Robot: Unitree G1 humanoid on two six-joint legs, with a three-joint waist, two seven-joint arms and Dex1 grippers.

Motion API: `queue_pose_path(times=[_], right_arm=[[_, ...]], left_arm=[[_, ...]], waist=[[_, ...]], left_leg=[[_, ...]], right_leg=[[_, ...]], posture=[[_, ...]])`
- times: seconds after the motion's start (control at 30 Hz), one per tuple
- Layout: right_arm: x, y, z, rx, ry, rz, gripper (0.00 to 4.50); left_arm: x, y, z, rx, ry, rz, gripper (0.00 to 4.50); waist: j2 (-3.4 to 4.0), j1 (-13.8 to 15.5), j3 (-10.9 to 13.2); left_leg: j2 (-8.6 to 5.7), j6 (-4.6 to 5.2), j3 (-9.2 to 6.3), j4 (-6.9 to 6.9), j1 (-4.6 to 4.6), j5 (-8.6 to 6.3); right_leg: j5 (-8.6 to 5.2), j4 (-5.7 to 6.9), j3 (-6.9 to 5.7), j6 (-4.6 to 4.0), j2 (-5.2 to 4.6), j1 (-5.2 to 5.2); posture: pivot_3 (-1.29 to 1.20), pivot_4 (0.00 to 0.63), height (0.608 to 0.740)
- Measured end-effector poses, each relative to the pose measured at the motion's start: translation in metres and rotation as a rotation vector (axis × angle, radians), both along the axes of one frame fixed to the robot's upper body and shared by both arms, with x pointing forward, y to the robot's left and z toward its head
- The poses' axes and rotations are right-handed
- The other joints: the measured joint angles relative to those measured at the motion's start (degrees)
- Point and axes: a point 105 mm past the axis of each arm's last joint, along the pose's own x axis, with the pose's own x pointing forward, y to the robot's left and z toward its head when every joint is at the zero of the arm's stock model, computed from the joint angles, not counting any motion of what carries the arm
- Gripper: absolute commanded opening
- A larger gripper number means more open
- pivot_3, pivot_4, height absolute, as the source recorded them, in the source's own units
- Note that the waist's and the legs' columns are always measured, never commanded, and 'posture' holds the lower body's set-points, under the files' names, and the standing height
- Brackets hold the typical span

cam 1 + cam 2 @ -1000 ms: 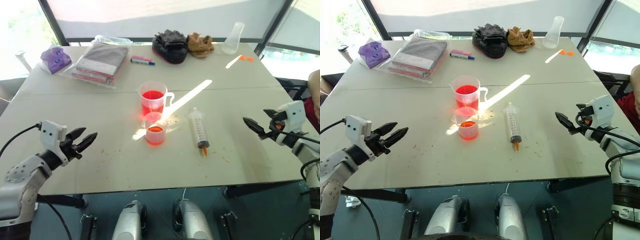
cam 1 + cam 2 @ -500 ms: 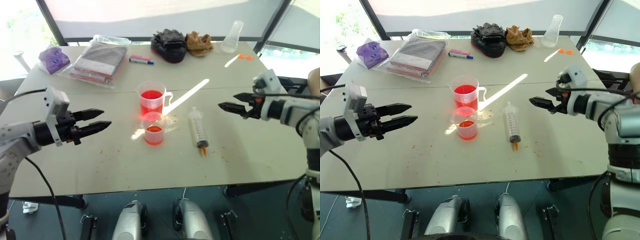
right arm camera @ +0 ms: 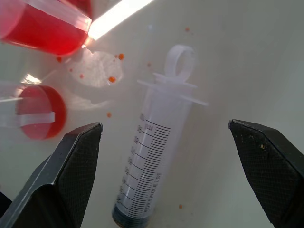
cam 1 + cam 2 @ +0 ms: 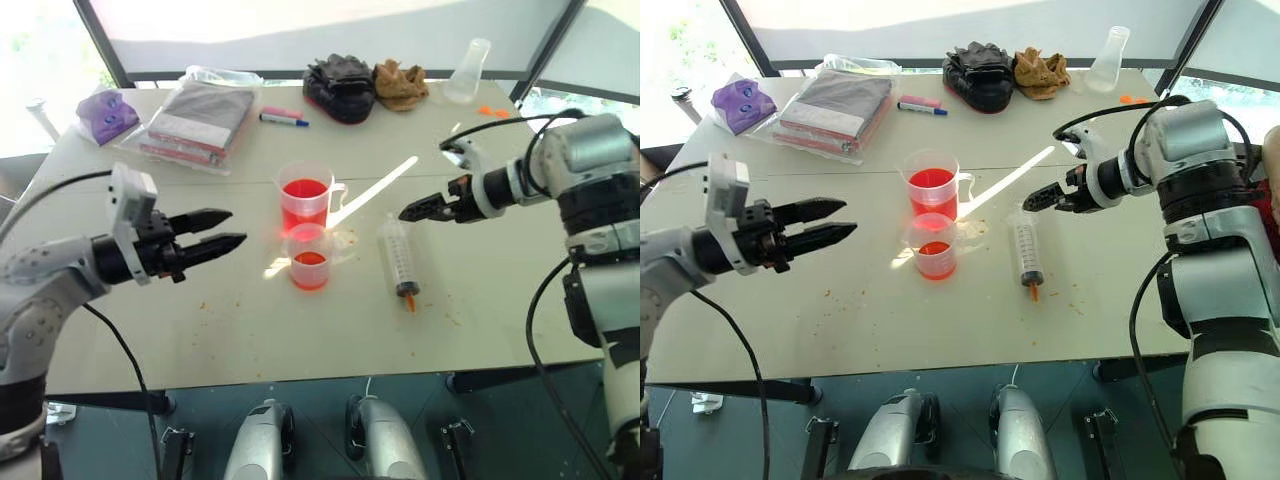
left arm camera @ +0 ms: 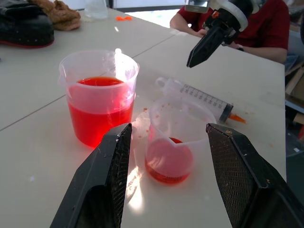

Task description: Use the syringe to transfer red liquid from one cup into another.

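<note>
Clear plastic, all of it: the syringe (image 4: 397,256) lies flat on the pale table (image 4: 500,300), plunger ring toward the far side, orange tip toward the near edge, just right of the two cups and apart from them. The handled measuring cup (image 4: 305,196) holds a deep fill of red liquid (image 5: 99,108); the shorter cup (image 4: 309,256) stands just in front of it, touching or nearly so, with only a shallow red layer at the bottom. The right gripper (image 4: 412,212) hangs above the syringe's plunger end, angled down, jaws spread wide and empty; in the right wrist view the barrel sits between its two fingers (image 3: 76,161). The left gripper (image 4: 228,228) hovers left of the cups, pointing toward them, also wide open with nothing in it. The syringe looks light, rigid and smooth-walled, likely to roll or skid under a glancing touch; mid-barrel, across the printed scale, seems the safest hold, leaving the flange and ring free for the plunger. The cups look thin and tippy, the short one especially. Orange specks dot the table around the cups and tip. Whether the barrel holds any liquid is hard to make out. A person's red sleeve (image 5: 266,28) shows beyond the table, mostly cut off.
</note>
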Motion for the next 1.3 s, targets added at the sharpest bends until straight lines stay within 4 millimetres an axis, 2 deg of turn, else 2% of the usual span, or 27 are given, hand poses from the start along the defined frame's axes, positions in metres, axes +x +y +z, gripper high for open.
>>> queue_pose_path(times=[0.1, 0.37, 0.5, 0.6, 0.67, 0.73, 0.77, 1.03, 1.1, 1.17, 1.2, 1.3], right_arm=[[0.002, 0.004, -0.011, -0.025, 0.037, 0.033, 4.45], [0.007, 0.038, -0.039, -0.063, 0.114, 0.124, 4.45], [0.011, 0.043, -0.041, -0.102, 0.102, 0.144, 4.45], [0.014, 0.044, -0.046, -0.127, 0.084, 0.145, 3.63], [0.016, 0.041, -0.049, -0.148, 0.074, 0.128, 2.56], [0.015, 0.044, -0.051, -0.111, 0.085, 0.120, 1.69], [0.015, 0.045, -0.051, -0.107, 0.087, 0.121, 1.51], [0.013, 0.044, -0.055, -0.113, 0.099, 0.115, 1.49], [0.017, 0.043, -0.052, -0.065, 0.062, 0.101, 1.49], [0.026, 0.040, -0.038, 0.005, -0.020, 0.073, 1.49], [0.031, 0.037, -0.024, 0.042, -0.074, 0.058, 1.49], [0.047, 0.033, 0.042, 0.078, -0.342, 0.076, 1.49]], left_arm=[[-0.006, 0.002, -0.003, -0.014, 0.005, 0.023, 2.61], [-0.012, 0.006, -0.008, -0.049, 0.000, 0.089, 2.61], [-0.011, 0.007, -0.008, -0.057, -0.010, 0.108, 2.61], [-0.010, 0.008, -0.009, -0.070, -0.014, 0.127, 2.61], [-0.010, 0.009, -0.010, -0.069, -0.017, 0.139, 2.61], [-0.011, 0.010, -0.013, -0.068, -0.008, 0.150, 2.61], [-0.011, 0.010, -0.013, -0.069, -0.007, 0.152, 2.61], [-0.007, 0.010, -0.007, -0.069, -0.035, 0.159, 2.61], [-0.001, 0.015, -0.002, -0.076, -0.048, 0.173, 2.61], [0.009, 0.024, 0.009, -0.086, -0.083, 0.212, 2.61], [0.015, 0.030, 0.016, -0.091, -0.105, 0.239, 2.61], [0.032, 0.052, 0.038, -0.108, -0.172, 0.314, 2.61]], waist=[[0.00, 0.0, 0.0], [0.01, 0.0, 0.0], [-0.08, 0.0, -0.1], [-0.19, -0.2, -0.2], [-0.19, -0.3, -0.2], [-0.19, -0.3, -0.2], [-0.20, -0.3, -0.2], [-0.46, -0.1, -0.4], [-0.41, -0.1, -0.3], [-0.28, 0.0, -0.2], [-0.21, 0.0, -0.2], [-0.12, -0.2, -0.1]], left_leg=[[0.01, -0.01, -0.02, 0.01, 0.00, 0.01], [0.02, -0.08, -0.04, 0.06, 0.03, 0.04], [0.02, -0.08, -0.06, 0.08, 0.10, 0.04], [0.03, -0.09, -0.08, 0.08, 0.36, 0.04], [0.04, -0.11, -0.08, 0.08, 0.44, 0.04], [0.05, -0.12, -0.08, 0.07, 0.55, 0.04], [0.06, -0.12, -0.08, 0.07, 0.56, 0.04], [0.05, -0.14, -0.11, 0.05, 0.85, 0.02], [0.05, -0.14, -0.10, 0.04, 0.83, 0.03], [0.03, -0.16, -0.06, 0.05, 0.69, 0.06], [0.01, -0.18, -0.05, 0.06, 0.54, 0.10], [0.00, -0.19, 0.01, 0.00, 0.33, 0.11]], right_leg=[[0.00, 0.03, 0.00, 0.01, 0.02, 0.00], [0.01, 0.14, -0.01, 0.02, 0.05, 0.01], [0.01, 0.13, -0.01, 0.01, 0.05, 0.11], [0.00, 0.12, -0.02, -0.01, 0.06, 0.36], [0.00, 0.13, -0.01, -0.03, 0.06, 0.42], [0.00, 0.14, -0.01, -0.03, 0.06, 0.50], [0.00, 0.14, -0.01, -0.03, 0.06, 0.54], [-0.13, 0.11, -0.01, -0.24, 0.04, 0.84], [-0.12, 0.12, -0.01, -0.24, 0.04, 0.80], [-0.08, 0.17, 0.00, -0.24, 0.03, 0.63], [-0.02, 0.21, 0.02, -0.16, 0.02, 0.44], [0.05, 0.25, 0.01, -0.02, 0.10, 0.17]], posture=[[0.00, 0.150, 0.740], [0.00, 0.150, 0.740], [0.00, 0.150, 0.740], [0.00, 0.150, 0.740], [0.00, 0.150, 0.740], [0.00, 0.150, 0.740], [0.00, 0.150, 0.740], [0.00, 0.150, 0.740], [0.00, 0.150, 0.740], [0.00, 0.150, 0.740], [0.00, 0.150, 0.740], [0.00, 0.150, 0.740]])
